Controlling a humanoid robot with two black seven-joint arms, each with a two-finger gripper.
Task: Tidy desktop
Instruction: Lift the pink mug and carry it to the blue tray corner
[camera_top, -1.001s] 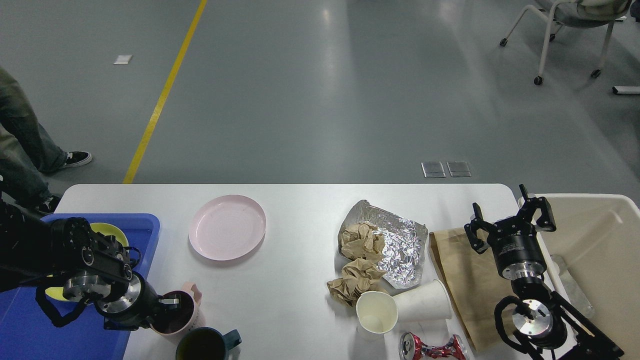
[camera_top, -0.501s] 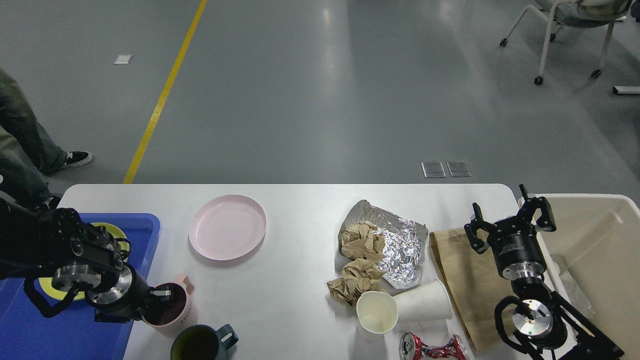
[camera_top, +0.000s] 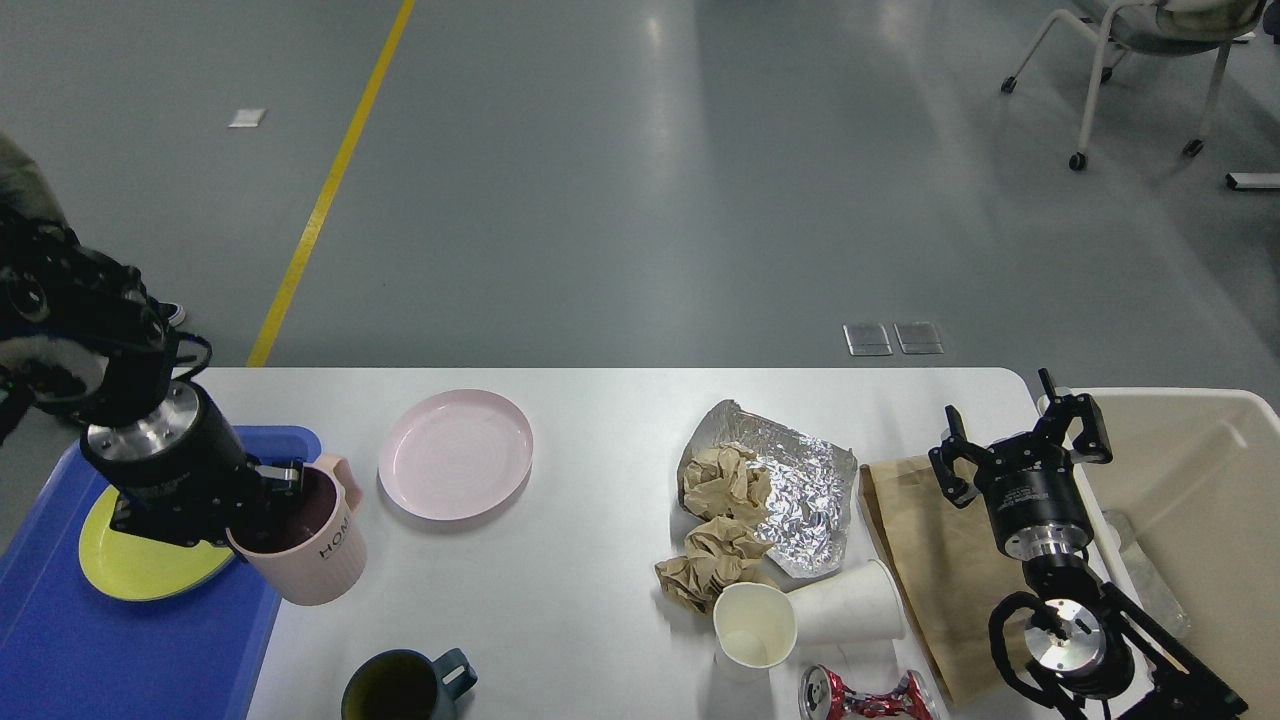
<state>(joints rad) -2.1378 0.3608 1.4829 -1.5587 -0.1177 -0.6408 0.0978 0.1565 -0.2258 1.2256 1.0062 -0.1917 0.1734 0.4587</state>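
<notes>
The white desktop (camera_top: 600, 590) fills the lower view; at its left edge the left gripper (camera_top: 275, 490) pinches a pink mug (camera_top: 305, 545) by its rim beside a blue tray (camera_top: 120, 640) holding a yellow plate (camera_top: 130, 565), while the right gripper (camera_top: 1015, 435) hangs spread above a brown paper bag (camera_top: 930, 560) beside a beige bin (camera_top: 1200, 500).

Both arms black, built of cylindrical segments with a polished silver metal ring behind each wrist. Left gripper (camera_top: 285, 478): bulky matte-black housing, small silver block at the finger end, black cables looping off the segments behind it. Right gripper (camera_top: 1020, 440): two black hooked, linked fingers on a round black body with faint white lettering; below it a silver disc joint, looped black cable and black bracket
</notes>
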